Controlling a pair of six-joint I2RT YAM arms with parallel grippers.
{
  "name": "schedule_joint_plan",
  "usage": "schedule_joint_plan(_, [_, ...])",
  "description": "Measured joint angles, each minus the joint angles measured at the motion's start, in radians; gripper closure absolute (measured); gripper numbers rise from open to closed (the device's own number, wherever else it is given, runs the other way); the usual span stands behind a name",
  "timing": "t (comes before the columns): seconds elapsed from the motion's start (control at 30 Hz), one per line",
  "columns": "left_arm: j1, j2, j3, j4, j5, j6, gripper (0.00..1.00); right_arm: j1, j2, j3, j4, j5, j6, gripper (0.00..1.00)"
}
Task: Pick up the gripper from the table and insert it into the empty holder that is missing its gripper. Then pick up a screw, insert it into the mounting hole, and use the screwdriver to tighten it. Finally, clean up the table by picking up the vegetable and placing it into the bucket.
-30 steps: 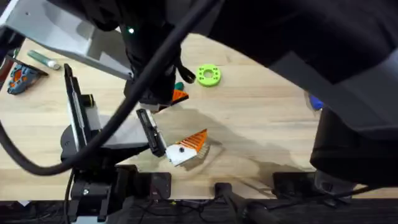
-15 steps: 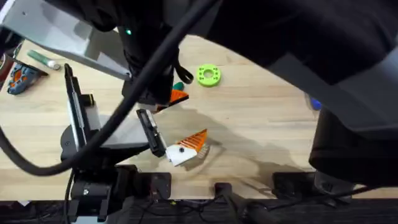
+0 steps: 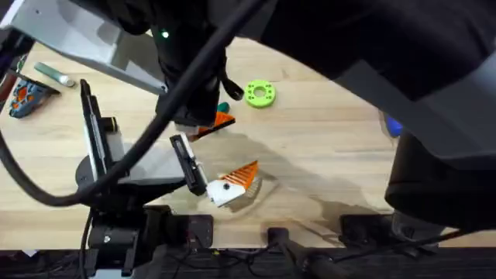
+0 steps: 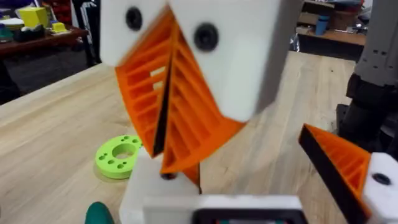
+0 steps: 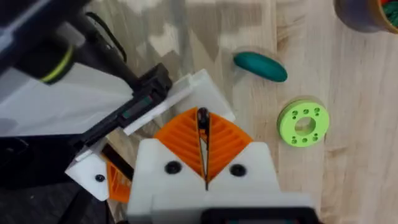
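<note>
My right gripper is shut on a thin dark screw that sticks out past its orange pads. It hangs just above my left gripper's white finger holder beside the dark green vegetable. From the left wrist the same gripper shows close up, tips down. The orange gripper piece with its black face sits in the white holder of my left arm, and shows again from overhead. A blue bit of the screwdriver peeks out under the right arm. My right arm looms dark over the middle.
A green ring lies beyond the vegetable. The bucket stands past the ring. My left arm's white-topped body lies under my right gripper. A small orange-and-grey tool and a green stick lie far left.
The dark arm over the middle has shifted very slightly. Nothing was taken or let go.
</note>
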Motion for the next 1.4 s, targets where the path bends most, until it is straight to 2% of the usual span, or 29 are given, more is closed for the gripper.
schedule_joint_plan(1.4, [0.0,0.0,0.0,0.0,0.0,-0.01,0.015,-0.002,0.02,0.007,0.003,-0.032,0.012,0.997])
